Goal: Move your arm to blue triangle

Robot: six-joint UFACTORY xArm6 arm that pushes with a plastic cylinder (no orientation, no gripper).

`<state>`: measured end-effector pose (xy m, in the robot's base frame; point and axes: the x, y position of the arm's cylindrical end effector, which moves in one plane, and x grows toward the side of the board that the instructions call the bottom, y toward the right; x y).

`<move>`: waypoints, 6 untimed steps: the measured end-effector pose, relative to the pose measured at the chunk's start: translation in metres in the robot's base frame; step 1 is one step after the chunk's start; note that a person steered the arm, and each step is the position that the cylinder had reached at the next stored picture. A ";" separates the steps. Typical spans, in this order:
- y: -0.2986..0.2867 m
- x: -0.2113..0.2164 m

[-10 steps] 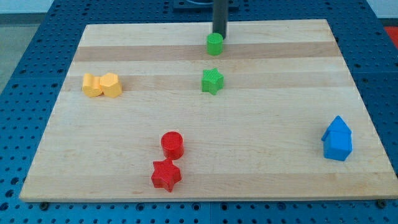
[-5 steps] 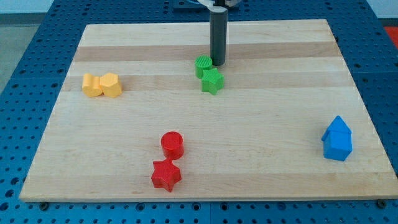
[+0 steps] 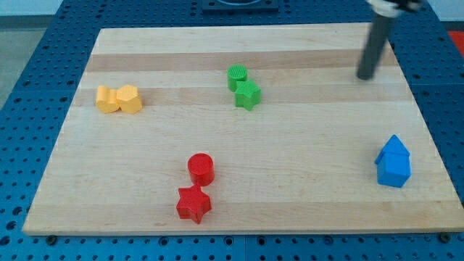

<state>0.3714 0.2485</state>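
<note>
Swinging away from the green blocks [image 3: 242, 85], my bare, fingerless tip [image 3: 366, 77] now sits right, well behind the blue triangle [image 3: 394, 147].

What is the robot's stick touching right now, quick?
My tip: touching nothing, holding nothing; it sits near the view's top right, well behind the blue blocks and far right of the green blocks.
</note>
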 end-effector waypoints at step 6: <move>0.038 0.132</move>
